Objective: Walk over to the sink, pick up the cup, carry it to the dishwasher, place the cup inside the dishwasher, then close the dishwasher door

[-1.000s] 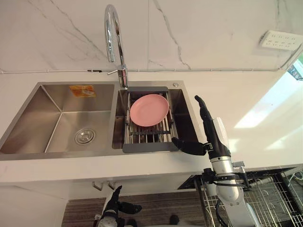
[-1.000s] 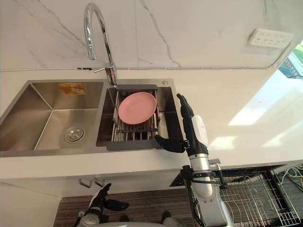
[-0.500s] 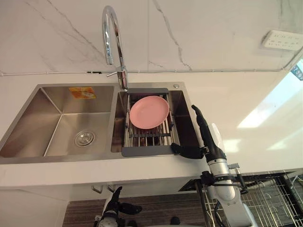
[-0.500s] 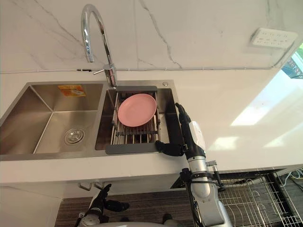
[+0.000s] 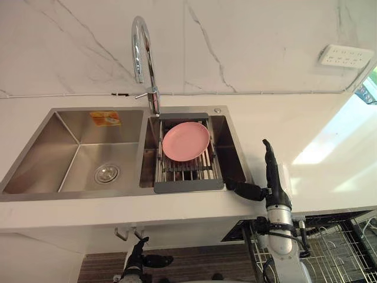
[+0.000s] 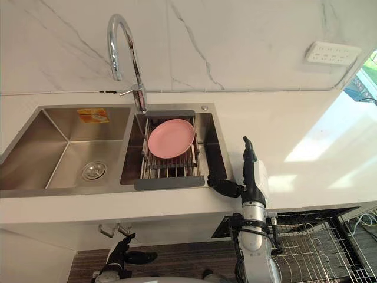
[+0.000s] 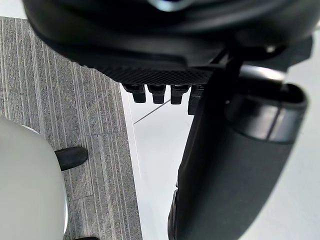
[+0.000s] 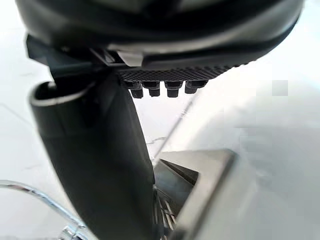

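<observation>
My right hand (image 5: 271, 184) is raised over the counter's front edge, just right of the steel double sink (image 5: 78, 109). Its fingers (image 5: 268, 154) point forward toward the wall, about level, and its thumb (image 5: 244, 190) sticks out toward the sink; it is open and holds nothing. The right wrist view looks past the thumb (image 8: 102, 165) to the sink's corner (image 8: 210, 172). In the right basin a pink plate (image 5: 186, 141) lies on a grey-framed wire rack (image 5: 188, 185). My left hand (image 5: 137, 260) hangs low below the counter, open, over the floor (image 7: 55, 100).
A tall chrome faucet (image 5: 141, 53) arches over the divider between the basins. The left basin has a drain (image 5: 105, 173). White counter (image 5: 306, 124) stretches right, with a wall outlet (image 5: 344, 56) above it. The dishwasher's wire rack (image 5: 336, 247) stands pulled out at lower right.
My right hand has drawn back from over the sink's right edge toward the counter front and shifted right. The view has shifted slightly; the plate and my left hand stay put.
</observation>
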You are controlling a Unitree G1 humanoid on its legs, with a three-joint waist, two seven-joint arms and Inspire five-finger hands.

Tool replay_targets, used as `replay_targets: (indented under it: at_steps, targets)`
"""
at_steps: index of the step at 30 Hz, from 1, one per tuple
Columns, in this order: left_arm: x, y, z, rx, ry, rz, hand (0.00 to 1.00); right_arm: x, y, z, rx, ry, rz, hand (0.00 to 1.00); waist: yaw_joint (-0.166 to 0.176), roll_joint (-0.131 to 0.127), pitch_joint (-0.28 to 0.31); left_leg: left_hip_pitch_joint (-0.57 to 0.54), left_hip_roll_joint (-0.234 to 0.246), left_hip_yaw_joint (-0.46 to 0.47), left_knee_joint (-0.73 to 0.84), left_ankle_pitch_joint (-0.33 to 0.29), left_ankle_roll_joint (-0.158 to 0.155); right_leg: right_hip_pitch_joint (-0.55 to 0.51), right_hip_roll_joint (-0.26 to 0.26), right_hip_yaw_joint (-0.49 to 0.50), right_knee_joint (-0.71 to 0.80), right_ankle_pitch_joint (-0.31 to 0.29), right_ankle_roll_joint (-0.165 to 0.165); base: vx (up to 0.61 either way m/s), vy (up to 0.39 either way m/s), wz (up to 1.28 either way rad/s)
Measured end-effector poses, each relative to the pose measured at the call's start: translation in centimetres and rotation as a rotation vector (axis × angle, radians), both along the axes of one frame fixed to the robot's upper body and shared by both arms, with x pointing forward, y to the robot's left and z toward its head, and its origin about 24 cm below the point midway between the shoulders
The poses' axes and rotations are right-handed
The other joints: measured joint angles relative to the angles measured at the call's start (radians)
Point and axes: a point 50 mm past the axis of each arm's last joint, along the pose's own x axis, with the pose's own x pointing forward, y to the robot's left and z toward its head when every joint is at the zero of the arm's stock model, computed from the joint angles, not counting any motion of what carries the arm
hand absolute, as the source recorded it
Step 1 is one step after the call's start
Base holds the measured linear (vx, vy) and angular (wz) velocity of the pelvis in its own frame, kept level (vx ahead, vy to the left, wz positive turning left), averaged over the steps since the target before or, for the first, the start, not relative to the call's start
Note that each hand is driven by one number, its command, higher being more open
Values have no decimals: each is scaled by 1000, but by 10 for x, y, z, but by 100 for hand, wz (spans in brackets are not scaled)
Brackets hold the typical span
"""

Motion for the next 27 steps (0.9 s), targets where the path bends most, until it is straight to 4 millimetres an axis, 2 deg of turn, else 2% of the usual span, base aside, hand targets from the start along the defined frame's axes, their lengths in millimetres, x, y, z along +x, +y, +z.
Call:
replay_targets:
  at_steps: [5,15,22,27]
  targets:
    - [-1,2,0,-5,-1,25,100,11,-4,19,-82,-75,34,100,4,2,1,-1,1,-14,-14,11,3,0,1,-17,0,-2,-2,7,-19,9]
    - [0,2,0,-20,-7,30,100,30,1,35,-181,-119,142,100,6,1,4,-13,0,-32,-14,11,1,-9,-3,-39,17,-24,4,16,-10,5]
    - [6,2,4,-22,-46,26,100,49,8,32,-282,-76,249,100,31,0,25,-44,-2,-47,-4,10,0,-38,-9,-54,42,-36,4,-12,-13,8]
    - [8,2,6,-27,-59,37,100,59,13,27,-386,-41,302,100,35,0,28,-68,-8,-71,7,10,0,-54,-16,-76,60,-46,7,-12,-8,14]
